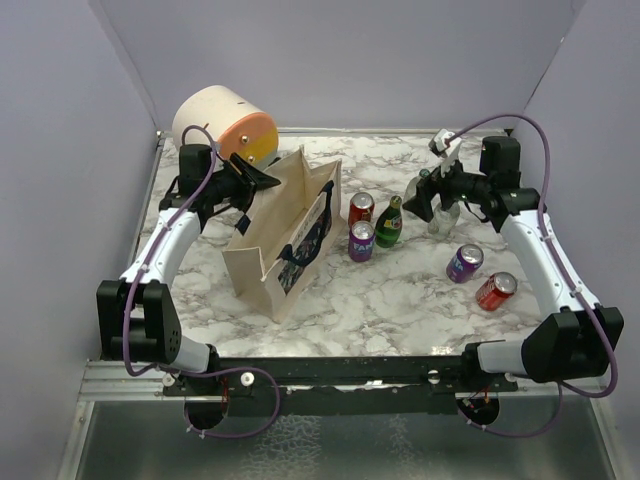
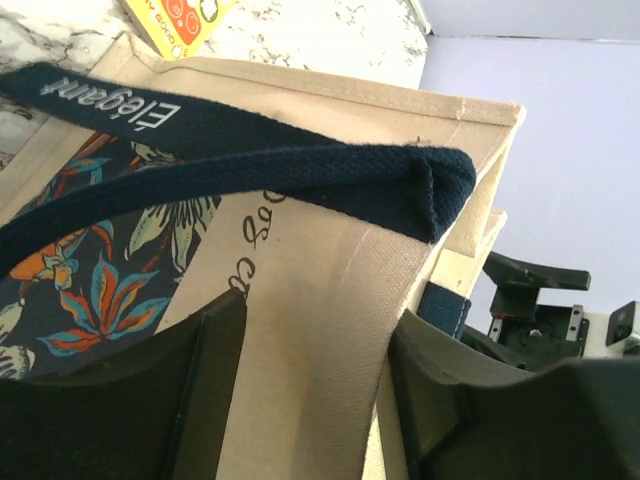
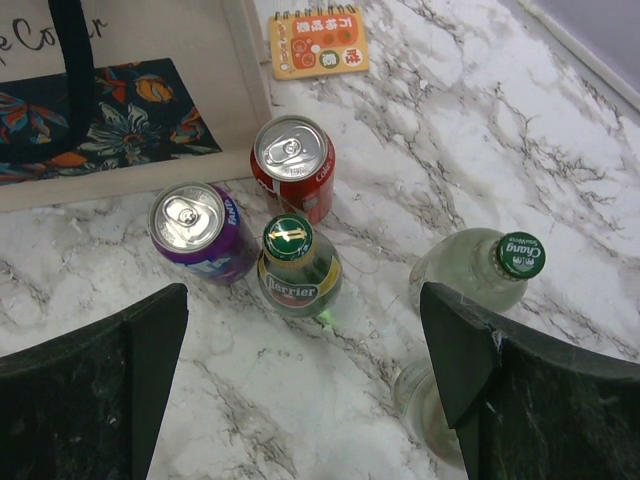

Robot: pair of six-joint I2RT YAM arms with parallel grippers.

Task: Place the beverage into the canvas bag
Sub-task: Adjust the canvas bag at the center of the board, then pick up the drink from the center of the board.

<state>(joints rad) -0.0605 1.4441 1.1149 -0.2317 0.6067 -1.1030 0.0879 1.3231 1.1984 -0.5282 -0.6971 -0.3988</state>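
Observation:
The beige canvas bag (image 1: 285, 235) with navy handles stands open at the left centre. My left gripper (image 1: 262, 182) straddles its far top corner, one finger outside and one inside, not shut on the cloth (image 2: 320, 330). Upright drinks stand right of the bag: a red can (image 3: 292, 165), a purple can (image 3: 200, 232) and a green Perrier bottle (image 3: 296, 265). Two clear bottles (image 3: 480, 275) stand further right. My right gripper (image 1: 428, 200) hangs open and empty above the marble between the green bottle and the clear bottles, its midpoint (image 3: 300, 340) over bare table.
A cream-and-orange drum (image 1: 223, 124) lies at the back left behind the bag. A purple can (image 1: 464, 263) and a red can (image 1: 496, 291) stand upright at the right. A small orange notebook (image 3: 318, 42) lies behind the bag. Lilac walls enclose the table.

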